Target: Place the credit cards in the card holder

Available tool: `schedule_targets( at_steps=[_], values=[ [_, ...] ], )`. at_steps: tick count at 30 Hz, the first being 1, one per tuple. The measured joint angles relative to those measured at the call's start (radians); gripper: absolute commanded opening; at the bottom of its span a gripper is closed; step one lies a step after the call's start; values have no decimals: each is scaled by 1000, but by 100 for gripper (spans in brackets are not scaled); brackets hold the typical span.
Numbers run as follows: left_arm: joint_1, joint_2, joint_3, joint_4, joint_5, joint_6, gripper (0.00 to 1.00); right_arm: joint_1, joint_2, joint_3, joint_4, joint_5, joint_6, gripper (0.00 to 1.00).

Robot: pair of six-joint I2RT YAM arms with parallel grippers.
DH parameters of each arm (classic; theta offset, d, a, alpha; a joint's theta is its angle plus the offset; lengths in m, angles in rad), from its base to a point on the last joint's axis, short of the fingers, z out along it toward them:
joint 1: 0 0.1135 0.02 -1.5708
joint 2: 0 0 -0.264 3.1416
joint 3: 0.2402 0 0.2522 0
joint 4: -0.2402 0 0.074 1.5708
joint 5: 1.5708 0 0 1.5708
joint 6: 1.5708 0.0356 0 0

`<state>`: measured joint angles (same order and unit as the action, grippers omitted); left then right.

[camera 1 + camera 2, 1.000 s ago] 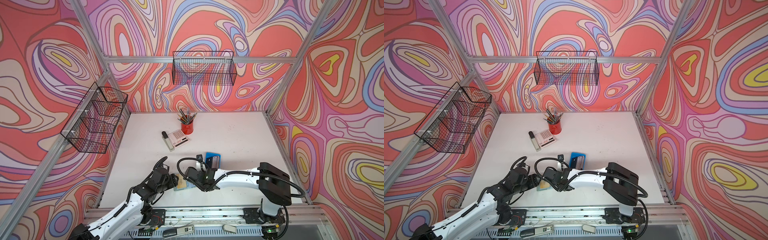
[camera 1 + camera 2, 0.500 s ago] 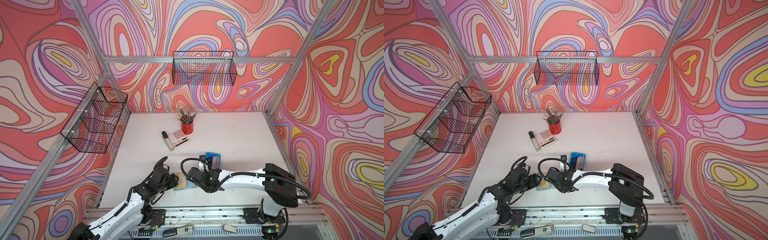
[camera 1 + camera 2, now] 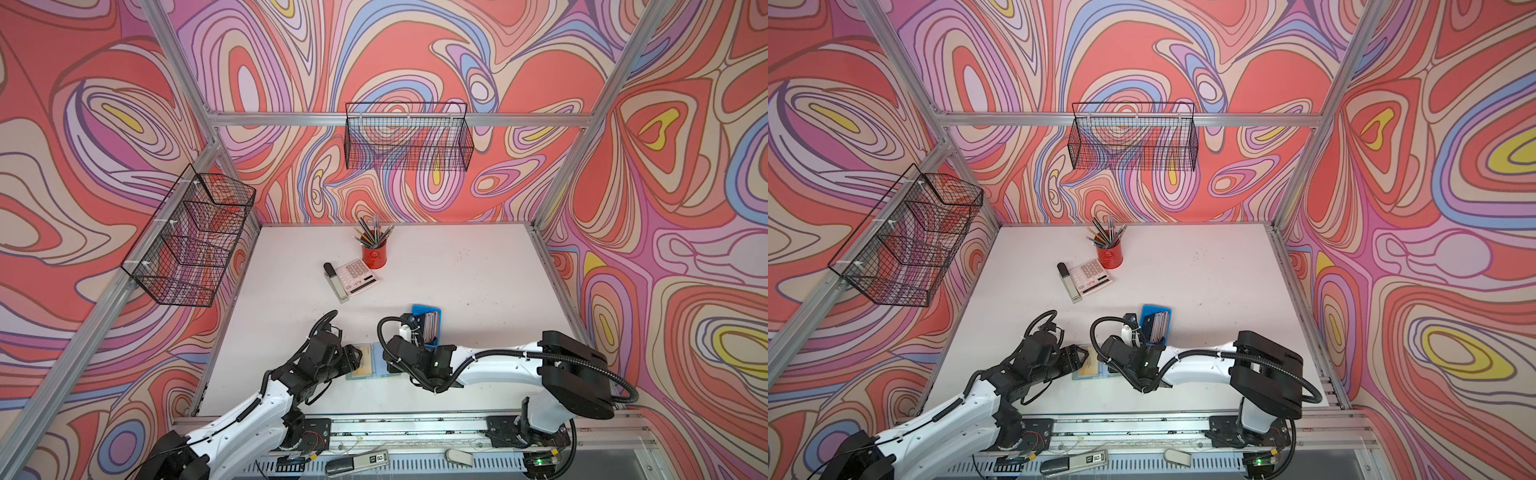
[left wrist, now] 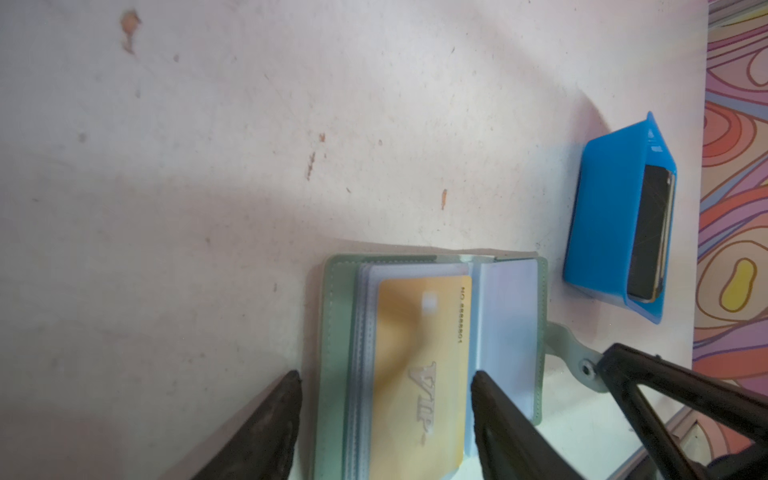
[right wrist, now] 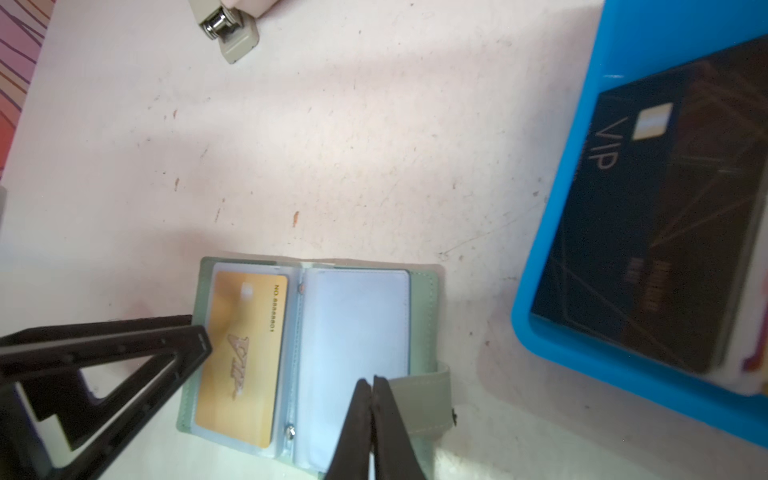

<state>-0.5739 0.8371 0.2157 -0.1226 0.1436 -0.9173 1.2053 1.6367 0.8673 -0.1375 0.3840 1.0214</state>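
Right arm (image 3: pixel 498 368) has swung rightward since a second ago. The card holder (image 3: pixel 376 365) lies open, lower centre in both top views, gold card (image 5: pixel 245 353) sleeved. Left gripper (image 4: pixel 384 376) is part-open, straddling that page, gripping nothing. Right gripper (image 5: pixel 372 380) is closed, tips at the holder's strap. Other cards (image 5: pixel 665 216) sit in the tray (image 5: pixel 544 249).

My left gripper (image 4: pixel 383 378) hangs low, jaws apart; my right gripper (image 5: pixel 371 386) is pinched closed, both arms reaching inward.

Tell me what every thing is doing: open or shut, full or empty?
card holder, open, lying flat
gold card, tucked in a sleeve
facing sleeve, empty
blue tray, filled, black card on top
left gripper, open, astride the gold card
right gripper, shut, at the holder's strap
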Motion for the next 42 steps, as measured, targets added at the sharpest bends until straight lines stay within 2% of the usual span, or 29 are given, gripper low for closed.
schedule_targets(
  at_steps=[11, 18, 29, 42],
  values=[
    [1, 35, 0, 90, 109, 0, 68, 0, 42, -4, 100, -38, 23, 0],
    [5, 6, 0, 166, 174, 0, 69, 0, 47, -4, 147, -46, 31, 0],
    [5, 30, -10, 341, 317, -7, 68, 0, 67, -18, 206, -60, 36, 0],
    [-3, -4, -19, 391, 365, -18, 69, 0, -7, -136, 217, -15, 74, 0]
  ],
)
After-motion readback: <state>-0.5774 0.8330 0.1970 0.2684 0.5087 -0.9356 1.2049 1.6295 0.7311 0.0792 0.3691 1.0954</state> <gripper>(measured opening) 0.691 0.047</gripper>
